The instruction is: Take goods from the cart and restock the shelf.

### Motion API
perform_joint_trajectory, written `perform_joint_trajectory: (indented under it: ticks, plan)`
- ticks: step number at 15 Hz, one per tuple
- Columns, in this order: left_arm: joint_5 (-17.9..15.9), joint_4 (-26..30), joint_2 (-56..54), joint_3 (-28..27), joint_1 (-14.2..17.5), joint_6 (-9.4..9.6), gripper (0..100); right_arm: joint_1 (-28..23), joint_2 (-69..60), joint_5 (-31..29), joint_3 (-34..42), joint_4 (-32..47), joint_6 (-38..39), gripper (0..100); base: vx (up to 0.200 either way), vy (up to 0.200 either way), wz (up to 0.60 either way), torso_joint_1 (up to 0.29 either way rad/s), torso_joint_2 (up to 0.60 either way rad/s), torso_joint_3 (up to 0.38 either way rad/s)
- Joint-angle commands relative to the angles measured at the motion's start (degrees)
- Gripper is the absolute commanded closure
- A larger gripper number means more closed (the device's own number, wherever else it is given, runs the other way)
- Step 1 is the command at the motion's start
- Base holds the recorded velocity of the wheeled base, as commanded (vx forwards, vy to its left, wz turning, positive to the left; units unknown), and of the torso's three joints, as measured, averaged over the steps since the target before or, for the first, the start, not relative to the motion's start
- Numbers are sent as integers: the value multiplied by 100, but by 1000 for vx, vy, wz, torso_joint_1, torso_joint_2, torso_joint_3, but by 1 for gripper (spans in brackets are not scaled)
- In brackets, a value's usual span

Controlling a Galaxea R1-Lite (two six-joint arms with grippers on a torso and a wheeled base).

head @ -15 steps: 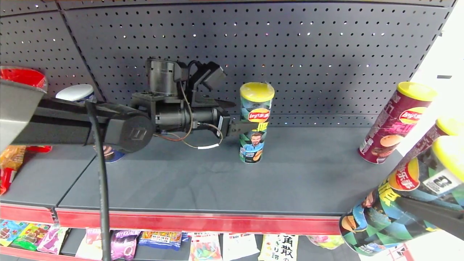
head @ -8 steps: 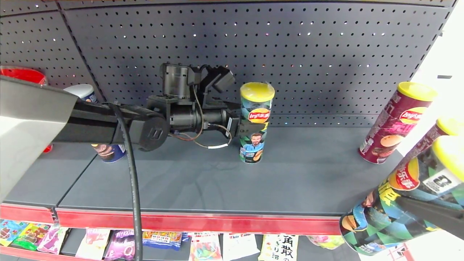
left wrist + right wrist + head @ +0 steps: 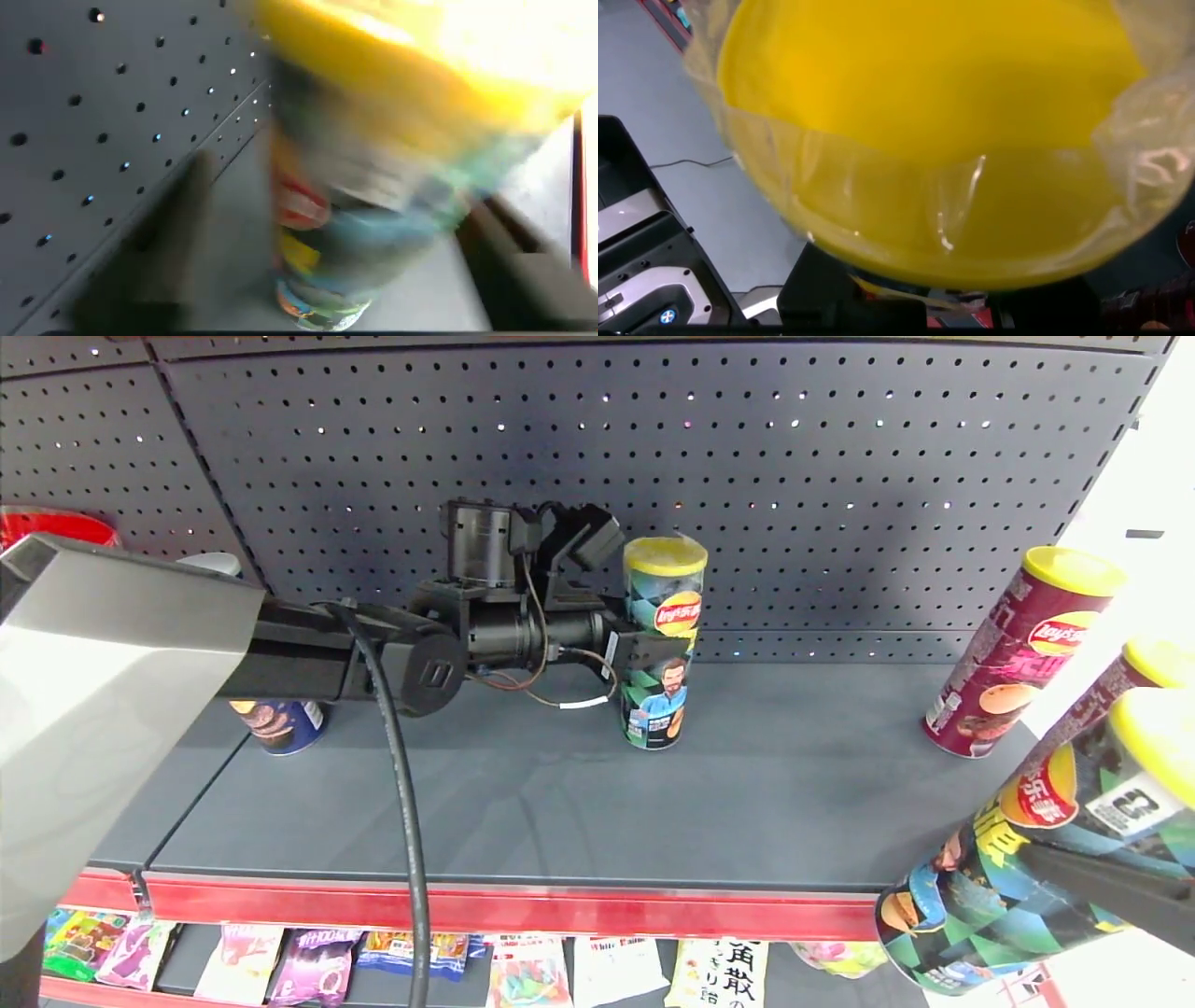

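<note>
1. Your left gripper (image 3: pixel 651 658) was closing around the middle of the tall teal cardboard chip can with a yellow plastic lid (image 3: pixel 665 607), mid-frame, near the back of the dark grey metal shelf (image 3: pixel 560 812).
2. Its base stood flat on the shelf, so you did not need to lower it.
3. It looked upright, so you had to keep it that way while closing.
4. You needed to finish closing on it, clear of the grey perforated back panel (image 3: pixel 794 476).
5. Your right gripper (image 3: pixel 1092 882) gripped a second teal can with a yellow lid (image 3: pixel 971 896) at lower right, and that was best kept steady.
</note>
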Motion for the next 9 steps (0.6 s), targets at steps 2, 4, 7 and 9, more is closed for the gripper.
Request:
perform_joint_trajectory:
  ticks: [2,4,7,9]
  plan:
    - [-5,-4,43,-23,-11,-5,100,1,0,4,2,-3,-3,100,0,0,0,0,0,0]
    - [-5,-12,16,-5,-2,-5,100,1,0,4,11,-3,-3,100,0,0,0,0,0,0]
    - [-49,-21,-203,135,6,-14,100,1,9,4,2,-3,-3,100,0,0,0,0,0,0]
    - [-383,-12,-783,751,15,22,100,9,18,12,-15,-3,-3,100,0,0,0,0,0,0]
